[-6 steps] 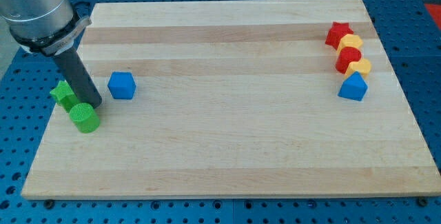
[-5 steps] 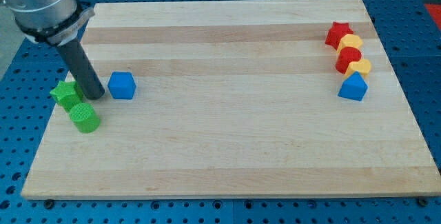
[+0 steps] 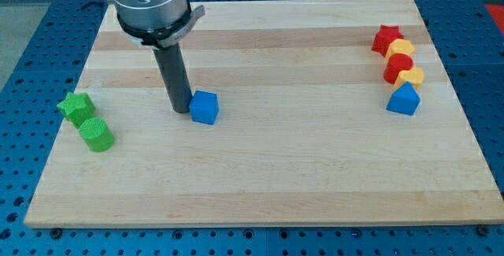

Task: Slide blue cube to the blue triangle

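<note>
The blue cube (image 3: pixel 205 107) sits on the wooden board (image 3: pixel 260 169), left of the middle. My tip (image 3: pixel 182 111) stands right against the cube's left side. The blue triangle (image 3: pixel 403 99) lies far off at the view's right, at the bottom of a column of red and yellow blocks.
A red star (image 3: pixel 386 38), a yellow block (image 3: pixel 401 49), a red block (image 3: pixel 398 66) and a yellow block (image 3: pixel 410 76) line up above the blue triangle. A green star (image 3: pixel 75 107) and a green cylinder (image 3: pixel 96 134) sit at the board's left edge.
My tip has swept to the view's right from beside the green blocks. It has pushed the blue cube rightwards and slightly downwards. The green blocks stayed put.
</note>
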